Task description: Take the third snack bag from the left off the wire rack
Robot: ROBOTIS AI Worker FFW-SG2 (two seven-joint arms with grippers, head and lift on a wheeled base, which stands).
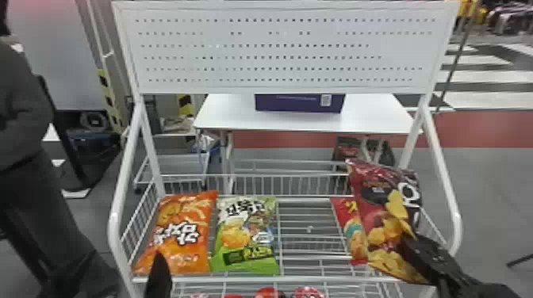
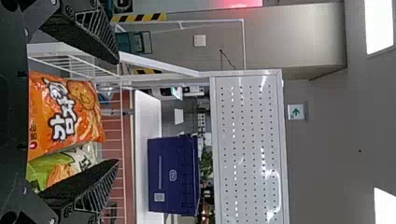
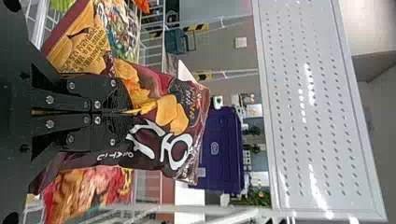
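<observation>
**Third bag pinched and raised at right of rack**

Right gripper (image 1: 412, 242) is clenched on the lower end of the dark maroon snack bag (image 1: 381, 198), at the frame's lower right. The low pinch probably lets the bag swing free of the wire rack (image 1: 115, 222) and off the red bag (image 1: 349, 228) under it.

The bag's long axis is near upright, leaning up-left, with its top toward frame centre-right and its printed face to the camera.

Orange bag (image 1: 180, 234) and green bag (image 1: 246, 234) lie flat at lower left. Left gripper (image 2: 116, 109) is parked there with its fingers spread, holding nothing.
</observation>
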